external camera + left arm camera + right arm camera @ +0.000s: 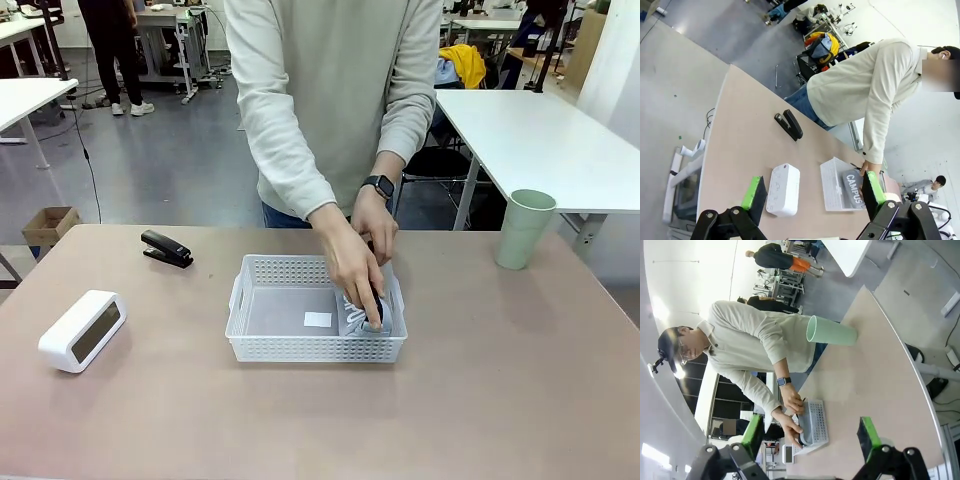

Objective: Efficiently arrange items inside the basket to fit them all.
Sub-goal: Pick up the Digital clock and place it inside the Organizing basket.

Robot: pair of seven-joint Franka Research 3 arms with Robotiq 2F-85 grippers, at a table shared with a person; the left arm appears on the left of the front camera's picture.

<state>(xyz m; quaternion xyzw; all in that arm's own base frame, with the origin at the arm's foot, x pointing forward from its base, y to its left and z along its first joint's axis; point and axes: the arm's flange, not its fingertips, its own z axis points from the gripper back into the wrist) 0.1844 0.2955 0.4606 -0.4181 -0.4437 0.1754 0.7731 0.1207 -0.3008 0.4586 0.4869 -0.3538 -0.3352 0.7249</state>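
Counted on the table (pixel 470 420): one white lattice basket (pixel 316 349), one grey CAMPUS pouch (pixel 852 188), one white device with a screen (pixel 82 331), one black stapler (pixel 167 249), one pale green cup (pixel 524 229); one wristwatch (pixel 378 186) on the person (pixel 330 90).

Left gripper (pixel 812 177) noted as two black fingers faced with green pads (pixel 751 195), carried on black linkage bars in which round silver screws (pixel 706 215) are set at the joints. Right gripper (pixel 811 417) recorded with the same build: black fingers, green facings, silver screw heads in the black links. The person across the table is dressed in a pale cream long-sleeved top (pixel 300 120) of plain soft fabric; a collar is seen in the right wrist view, and the sleeves are worn loose, reaching to the wrists. A black wristwatch (pixel 378 186) with a dark square face is worn at one wrist. Blue jeans (pixel 799 100) are seen below the hem of the top.
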